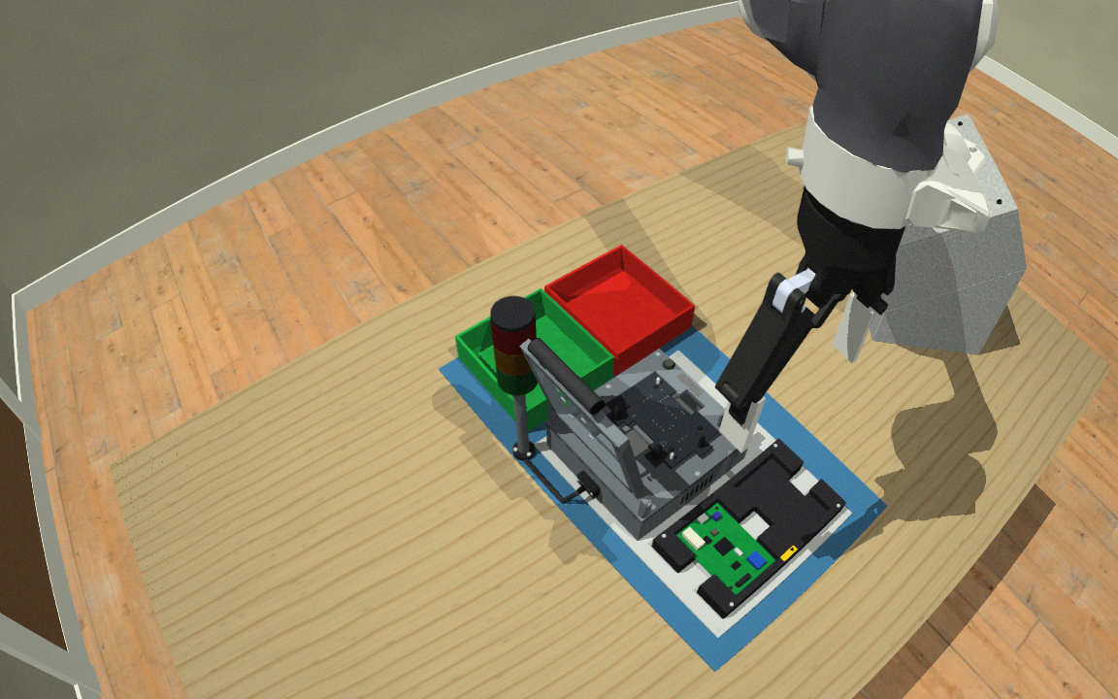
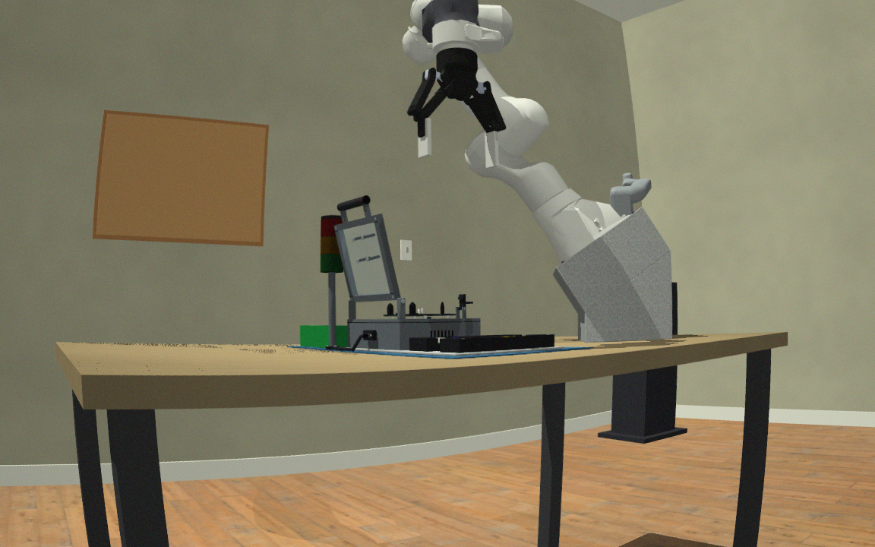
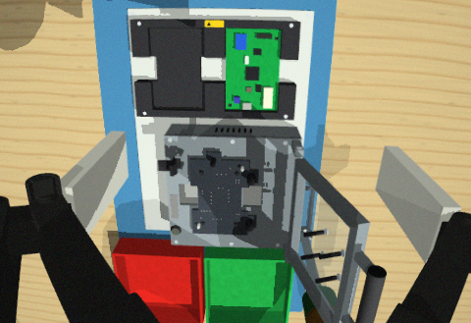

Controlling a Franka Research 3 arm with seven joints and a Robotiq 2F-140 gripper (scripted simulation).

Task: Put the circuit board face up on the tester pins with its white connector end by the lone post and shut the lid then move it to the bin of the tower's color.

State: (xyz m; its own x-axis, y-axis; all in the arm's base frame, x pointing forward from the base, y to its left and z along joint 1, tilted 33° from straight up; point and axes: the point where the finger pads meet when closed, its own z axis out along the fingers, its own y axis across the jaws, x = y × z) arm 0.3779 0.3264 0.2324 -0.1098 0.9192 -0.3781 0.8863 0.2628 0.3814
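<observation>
The green circuit board [image 1: 726, 548] [image 3: 251, 68] lies face up in one pocket of the black tray [image 1: 793, 486] [image 3: 176, 68] [image 2: 495, 342]. Its white connector end points toward the tester [image 1: 675, 486] [image 2: 413, 328] [image 3: 216, 192]. The tester's lid [image 1: 567, 390] [image 2: 366, 261] [image 3: 328, 239] stands open, and the plate with the posts is bare. The signal tower [image 1: 512, 348] [image 2: 330, 245] shows no bright lamp. My gripper [image 1: 798, 386] [image 2: 456, 150] [image 3: 254, 161] is open and empty. It hangs high above the tester, pointing down.
A green bin [image 1: 475, 351] [image 2: 314, 335] [image 3: 245, 284] and a red bin [image 1: 624, 299] [image 3: 157, 278] stand side by side beyond the tester. Everything sits on a blue mat [image 1: 719, 643] [image 3: 105, 107] on the wooden table. The robot's grey base [image 1: 963, 260] [image 2: 617, 286] stands at the table's far edge.
</observation>
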